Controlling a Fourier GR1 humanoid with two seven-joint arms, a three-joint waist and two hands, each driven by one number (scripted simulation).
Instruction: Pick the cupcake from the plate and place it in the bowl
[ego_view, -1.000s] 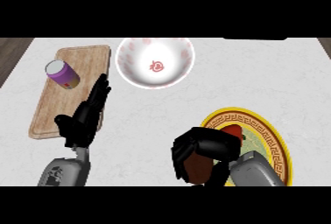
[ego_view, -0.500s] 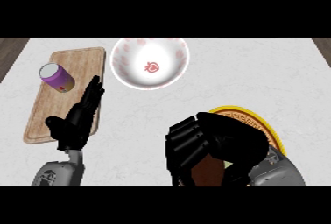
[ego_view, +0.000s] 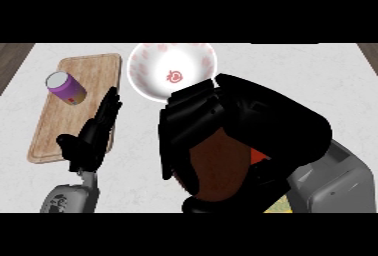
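Note:
My right hand (ego_view: 244, 125) fills the middle of the head view, raised close to the camera. Its fingers curl round the brown cupcake (ego_view: 218, 167), whose dark brown body shows below the fingers. The white bowl (ego_view: 159, 62) with red markings stands at the far centre, its near right edge covered by the hand. The plate is almost wholly hidden behind the hand and forearm; only a yellow sliver (ego_view: 279, 206) shows at the bottom. My left hand (ego_view: 92, 137) rests open with fingers up at the left.
A wooden cutting board (ego_view: 77, 100) lies at the left with a purple can (ego_view: 65, 87) standing on its far end. The left hand overlaps the board's right edge. White counter surrounds everything.
The right hand has risen toward the camera with the cupcake and shifted up and left, toward the bowl, now hiding the plate. The left hand has stayed put.

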